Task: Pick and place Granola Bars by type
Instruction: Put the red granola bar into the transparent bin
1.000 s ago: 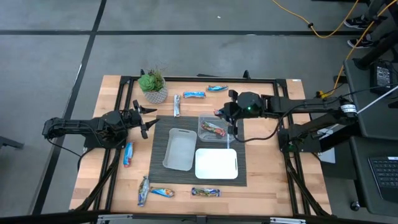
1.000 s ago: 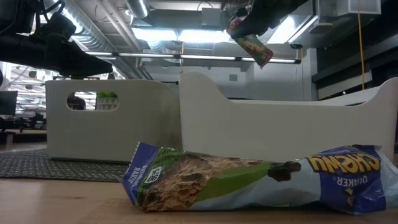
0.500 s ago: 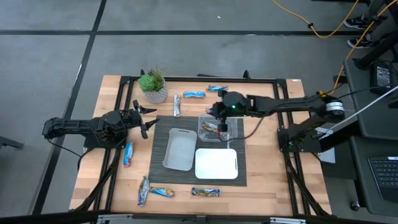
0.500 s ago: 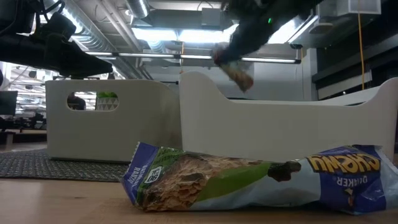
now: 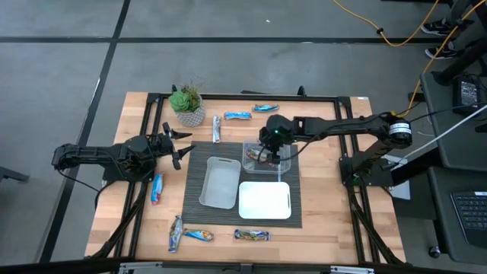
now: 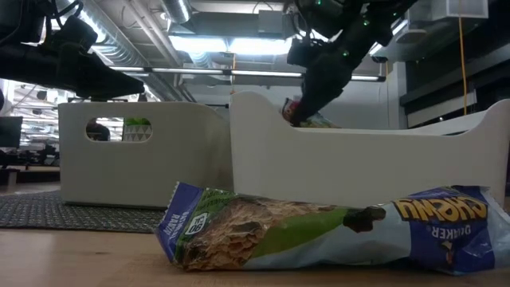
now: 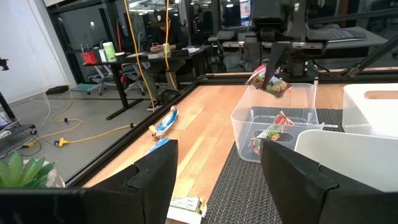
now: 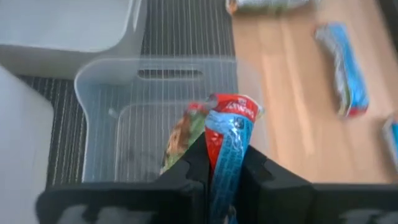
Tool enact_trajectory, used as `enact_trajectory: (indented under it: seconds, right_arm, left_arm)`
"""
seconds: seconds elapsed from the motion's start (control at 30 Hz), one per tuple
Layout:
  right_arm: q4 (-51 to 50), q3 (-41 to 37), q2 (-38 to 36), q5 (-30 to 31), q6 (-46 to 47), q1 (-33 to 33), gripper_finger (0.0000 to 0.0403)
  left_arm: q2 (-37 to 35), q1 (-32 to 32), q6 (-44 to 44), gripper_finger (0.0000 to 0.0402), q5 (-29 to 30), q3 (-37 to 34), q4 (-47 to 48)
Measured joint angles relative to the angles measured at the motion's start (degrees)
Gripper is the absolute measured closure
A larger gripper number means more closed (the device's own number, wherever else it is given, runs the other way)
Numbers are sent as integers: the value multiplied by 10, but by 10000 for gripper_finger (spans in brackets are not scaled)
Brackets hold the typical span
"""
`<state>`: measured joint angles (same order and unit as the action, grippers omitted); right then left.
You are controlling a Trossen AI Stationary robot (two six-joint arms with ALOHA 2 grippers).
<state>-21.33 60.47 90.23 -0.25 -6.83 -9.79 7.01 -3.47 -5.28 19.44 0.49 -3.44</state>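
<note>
My right gripper [image 5: 268, 147] is over the clear tray [image 5: 248, 146], shut on a red-and-blue granola bar [image 8: 229, 127]; the left wrist view shows that bar [image 7: 268, 81] level with the tray's rim. Another bar [image 7: 271, 131] lies on the clear tray's floor. Several blue and silver bars lie flat on the wood: two [image 5: 237, 116] [image 5: 265, 108] near the far edge, one [image 5: 157, 187] on the left, three [image 5: 199, 235] near the near edge. My left gripper [image 5: 176, 144] waits open by the mat's left edge. My right gripper pinches the bar between its two fingers on the blue stretch of wrapper [image 8: 225, 163]. The red end [image 8: 235, 111] sticks out past the fingertips. The fingers come from above, pointing down. The bar hangs tilted and lifted clear, its lower end [image 6: 305, 119] at the height of the clear tray's rim.
A grey tray [image 5: 219, 183] and a white tray [image 5: 265, 200] sit on the dark striped mat beside the clear one. A potted plant [image 5: 187, 105] stands at the far left corner. A silver bar [image 5: 216, 128] lies next to it. Bare wood surrounds the mat.
My right gripper has kept the bar over the clear tray, with hardly any move sideways. It has come down, so the bar now hangs at rim height. It has stayed shut on the bar.
</note>
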Motion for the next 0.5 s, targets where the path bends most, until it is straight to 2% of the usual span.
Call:
enact_trajectory:
  seconds: [0.3,0.5]
  right_arm:
    - [-21,0,6,3,39,3,359]
    - [-26,0,41,11,47,4,359]
  left_arm:
    - [0,0,0,180,0,0,0]
    - [0,0,0,180,0,0,0]
